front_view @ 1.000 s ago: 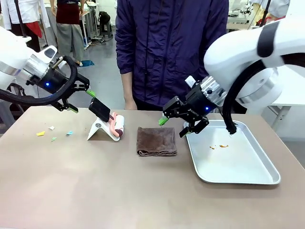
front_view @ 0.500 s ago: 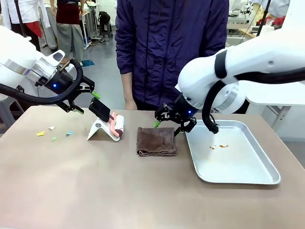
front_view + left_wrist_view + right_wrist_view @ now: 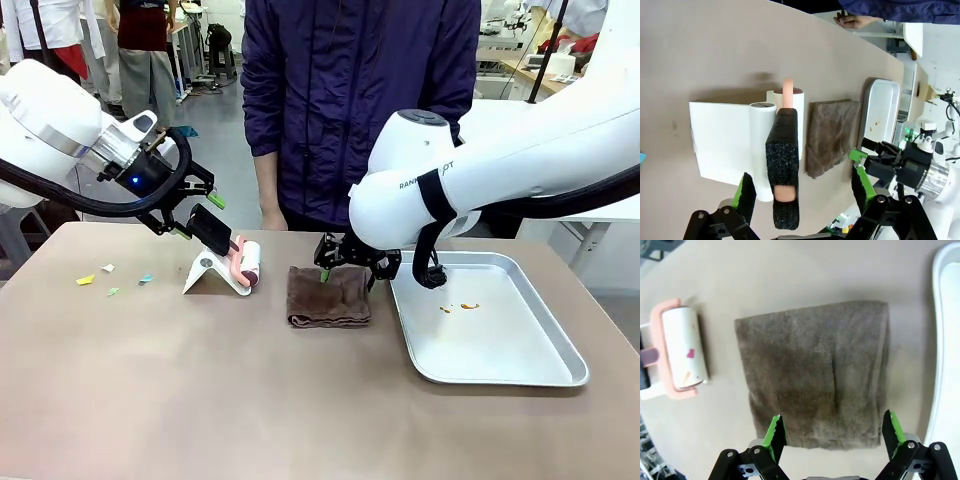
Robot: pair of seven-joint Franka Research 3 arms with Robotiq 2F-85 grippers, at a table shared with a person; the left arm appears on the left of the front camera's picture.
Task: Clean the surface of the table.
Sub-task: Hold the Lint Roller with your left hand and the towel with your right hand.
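Working the taupe surface (image 3: 200, 390); it's spreading under everything, from the near edge out to the person standing at the far side. The mess I'm seeing on it is a few paper scraps (image 3: 108, 283) at far left, well apart from both tools.

The left gripper (image 3: 802, 187) is hanging with its fingers spread wide and holding nothing. The lint roller (image 3: 789, 102) is sitting on its white stand (image 3: 722, 142), and its black foam handle (image 3: 782, 170) is poking butt-end in between the pads. The handle's long axis is running straight away from the fingers, so the spread is lying across it. It's sitting off-centre, just beside one pad, and I'm not reading any contact. I'm judging that a straight close should be catching it.

The right gripper (image 3: 834, 432) is hovering, fingers open and empty, above the folded brown towel (image 3: 815, 375). The pads are straddling the towel edge nearest them, with the cloth stretching away from the fingers. I can't tell the height above the cloth. The metal tray (image 3: 560, 375) is lying just right of the towel, with small orange bits inside.

The left arm is the nearer one to the scraps, and the roller is lying between it and the towel.
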